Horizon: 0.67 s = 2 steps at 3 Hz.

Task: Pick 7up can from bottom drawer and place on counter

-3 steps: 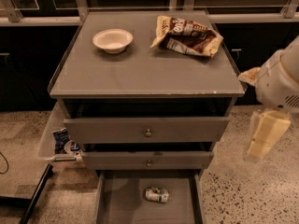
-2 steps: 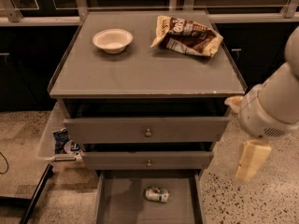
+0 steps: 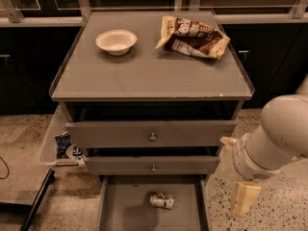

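The 7up can (image 3: 161, 200) lies on its side on the flat grey floor of the open bottom drawer (image 3: 126, 211), near the middle. The counter (image 3: 149, 73) is the grey cabinet top with a thin raised rim. My gripper (image 3: 244, 200) hangs at the end of the cream arm, to the right of the cabinet, outside the drawer. It is about level with the can, well to its right, and holds nothing that I can see.
A white bowl (image 3: 116, 41) and a brown-and-yellow chip bag (image 3: 193, 36) lie at the back of the counter. Two upper drawers with round knobs (image 3: 152, 137) stand slightly open. A clear bin with packets (image 3: 65, 148) hangs on the cabinet's left side.
My arm has swung down and to the left, bringing the gripper lower beside the cabinet's right side. The can, bowl and bag have not moved.
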Available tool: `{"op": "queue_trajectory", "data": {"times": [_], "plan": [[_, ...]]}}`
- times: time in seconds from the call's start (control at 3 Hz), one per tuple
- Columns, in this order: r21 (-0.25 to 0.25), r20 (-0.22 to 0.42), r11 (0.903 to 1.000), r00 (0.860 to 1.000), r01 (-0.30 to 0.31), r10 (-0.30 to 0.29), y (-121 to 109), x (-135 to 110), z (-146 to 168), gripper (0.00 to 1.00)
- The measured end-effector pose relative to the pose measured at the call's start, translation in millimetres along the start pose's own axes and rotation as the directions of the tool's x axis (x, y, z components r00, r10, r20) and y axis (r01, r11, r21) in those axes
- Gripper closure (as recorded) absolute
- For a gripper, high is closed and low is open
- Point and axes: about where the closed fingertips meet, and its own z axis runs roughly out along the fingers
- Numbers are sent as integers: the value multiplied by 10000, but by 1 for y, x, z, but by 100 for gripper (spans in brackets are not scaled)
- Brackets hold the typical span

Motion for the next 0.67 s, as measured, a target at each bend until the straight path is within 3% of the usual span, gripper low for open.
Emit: {"op": "queue_trajectory", "data": {"times": [0.33,0.67], "plan": [[-319,234,9988,9990,-380,387,-1,34,32,0],[-341,239,9986,9988,-412,420,0,34,32,0]]}}
